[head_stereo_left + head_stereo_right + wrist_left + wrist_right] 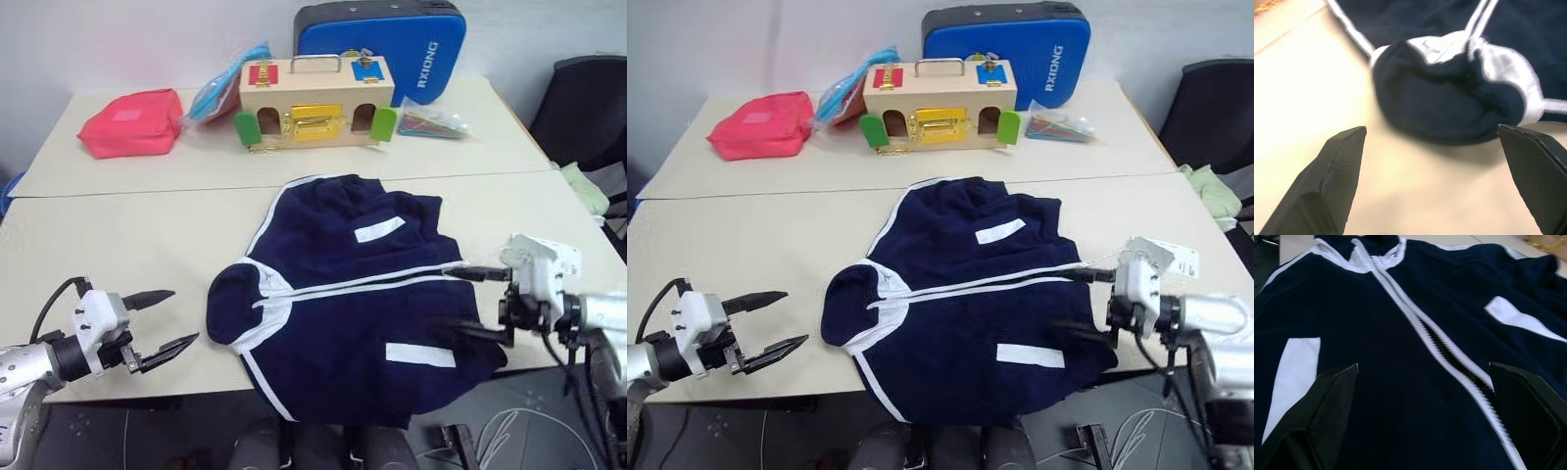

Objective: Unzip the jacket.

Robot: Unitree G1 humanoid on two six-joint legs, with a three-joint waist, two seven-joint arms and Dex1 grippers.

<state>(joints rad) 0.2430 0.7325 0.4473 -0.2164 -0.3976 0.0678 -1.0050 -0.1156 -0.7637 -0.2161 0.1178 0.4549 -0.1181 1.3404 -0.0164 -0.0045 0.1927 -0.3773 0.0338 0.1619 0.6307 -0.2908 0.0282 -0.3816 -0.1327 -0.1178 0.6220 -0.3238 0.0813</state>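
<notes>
**Two open hands, one jacket between them**

Two hands sit at either end of the jacket (353,304), and both are empty. The jacket is dark blue with white lines and white patches. It lies flat on the near bench (118,255), with its collar pointing toward the left hand (162,321) and its bottom edge toward the right hand (478,302).

The left hand is a little way off from the collar and does not touch it. Its two black fingers are spread wide apart with nothing between them. The right hand is at the jacket's bottom edge, right beside the end of the zipper (1449,352). Its fingers are also spread wide and hold nothing. I cannot tell if they brush the cloth. In the right wrist view the zipper is split open along its lower part, while the part near the collar looks closed.

Behind the jacket stands a second bench (294,162). On it, past the jacket, are a pink pouch (132,122), a wooden box (315,103) with colored doors and latches, and a blue case (387,44) against the wall. A black chair (588,108) stands off to the jacket's right side.
</notes>
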